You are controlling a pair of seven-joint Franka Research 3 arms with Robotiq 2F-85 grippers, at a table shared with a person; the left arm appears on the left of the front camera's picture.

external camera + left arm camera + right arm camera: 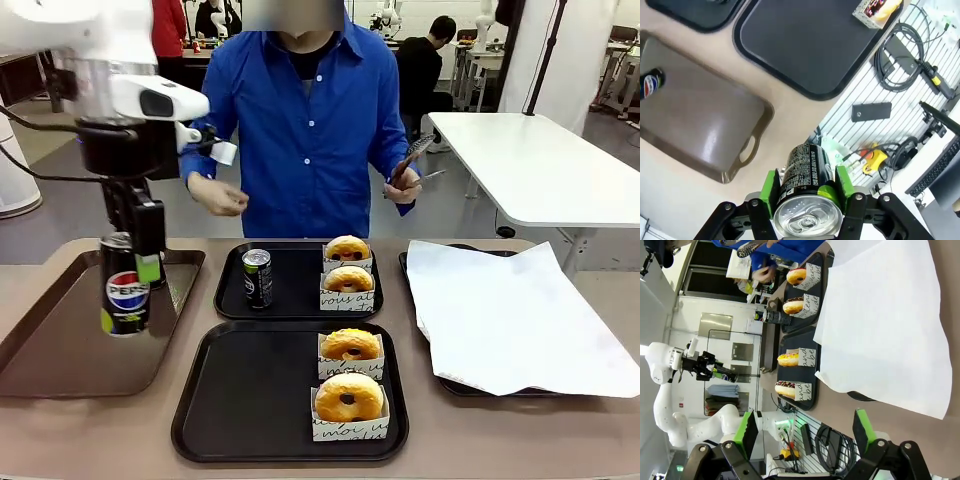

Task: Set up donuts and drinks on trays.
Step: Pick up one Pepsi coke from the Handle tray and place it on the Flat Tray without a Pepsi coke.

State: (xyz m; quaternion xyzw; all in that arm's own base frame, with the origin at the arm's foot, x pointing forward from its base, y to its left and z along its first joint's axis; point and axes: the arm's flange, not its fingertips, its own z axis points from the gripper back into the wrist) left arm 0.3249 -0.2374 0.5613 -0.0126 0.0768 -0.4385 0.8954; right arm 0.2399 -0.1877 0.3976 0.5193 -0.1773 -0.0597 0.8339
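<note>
The left end effector (806, 192) is clamped on a Pepsi can (125, 290), green pads pressed to opposite sides of the upright body, which keeps the drink level while it hangs clear above the brown tray (60, 350) at the bench's left. The near black tray (250, 400) carries two sleeved donuts (350, 375) along its right side and no drink; its open left half appears to be the intended spot for this can. The far black tray (295, 285) already pairs a second can (258, 277) with two donuts, so it looks complete. The right end effector (805, 432) stands idle with fingers apart, holding nothing, beside the paper-lined tray (470, 385). The person's hand (403, 185) holds tongs.
</note>
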